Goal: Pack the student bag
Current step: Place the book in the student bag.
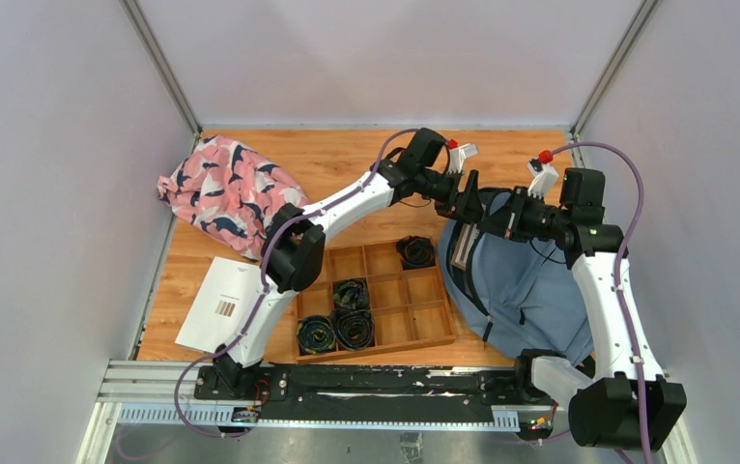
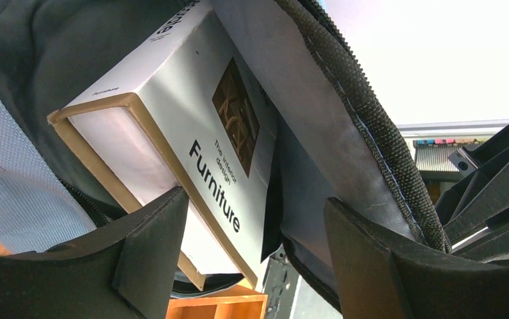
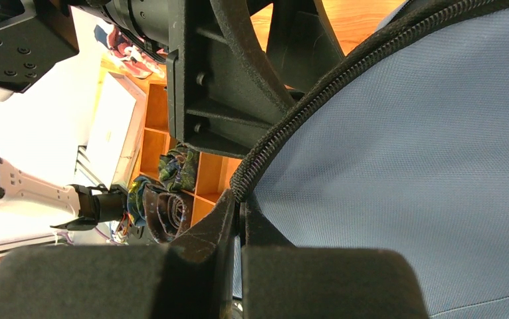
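Where student bag's rim gapes, book sits inside.

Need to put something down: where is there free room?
Bare wooden tabletop right of the pink patterned cloth, along the far wall; empty right-hand cells of the wooden compartment tray. Crowded at the mouth of the slate-blue fabric backpack.

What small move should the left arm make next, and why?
Probably move the left fingers further into the student bag, onto the book, and close them: they stand open, the book sits inside the bag, and the right fingers pinch its edge.
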`<state>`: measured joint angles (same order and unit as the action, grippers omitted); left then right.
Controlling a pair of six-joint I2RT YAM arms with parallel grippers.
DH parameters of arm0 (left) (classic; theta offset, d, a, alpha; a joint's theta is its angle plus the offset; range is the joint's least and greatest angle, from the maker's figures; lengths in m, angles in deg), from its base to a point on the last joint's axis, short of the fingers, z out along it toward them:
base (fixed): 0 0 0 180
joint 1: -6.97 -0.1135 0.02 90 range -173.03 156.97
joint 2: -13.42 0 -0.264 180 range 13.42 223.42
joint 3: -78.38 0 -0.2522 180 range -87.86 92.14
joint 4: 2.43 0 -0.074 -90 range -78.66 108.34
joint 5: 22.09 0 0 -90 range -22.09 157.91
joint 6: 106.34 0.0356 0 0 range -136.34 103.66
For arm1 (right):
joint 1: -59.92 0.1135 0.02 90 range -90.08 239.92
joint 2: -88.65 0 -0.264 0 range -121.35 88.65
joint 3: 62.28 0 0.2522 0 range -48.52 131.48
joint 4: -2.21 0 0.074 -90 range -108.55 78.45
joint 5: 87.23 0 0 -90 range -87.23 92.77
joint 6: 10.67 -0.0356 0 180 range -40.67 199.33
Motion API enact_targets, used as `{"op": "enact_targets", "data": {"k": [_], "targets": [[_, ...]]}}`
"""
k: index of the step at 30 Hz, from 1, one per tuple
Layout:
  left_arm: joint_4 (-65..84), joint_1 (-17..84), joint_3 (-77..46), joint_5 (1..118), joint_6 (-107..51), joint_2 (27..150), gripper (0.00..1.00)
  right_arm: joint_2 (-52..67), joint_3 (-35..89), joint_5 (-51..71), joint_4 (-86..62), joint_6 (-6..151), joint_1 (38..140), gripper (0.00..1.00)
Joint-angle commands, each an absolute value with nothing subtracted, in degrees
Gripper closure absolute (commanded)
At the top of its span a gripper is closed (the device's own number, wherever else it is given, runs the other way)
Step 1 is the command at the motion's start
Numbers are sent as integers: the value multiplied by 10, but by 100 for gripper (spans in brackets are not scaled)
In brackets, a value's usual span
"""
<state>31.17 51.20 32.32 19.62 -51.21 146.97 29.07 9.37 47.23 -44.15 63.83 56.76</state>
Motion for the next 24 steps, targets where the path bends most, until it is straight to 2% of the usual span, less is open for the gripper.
{"op": "enact_targets", "data": {"k": [1,9,15,19,24], "targets": [[301,513,318,182,-508,1449,24,303,96,485,-428,630,575,100],[328,513,315,181,-483,1447,27,301,96,485,-428,628,575,100],[341,539,320,184,-471,1463,34,298,96,482,-429,627,575,100],[353,547,305,186,-452,1458,32,301,95,472,-435,627,575,100],[385,544,291,196,-398,1446,23,320,91,379,-458,617,574,100]]}}
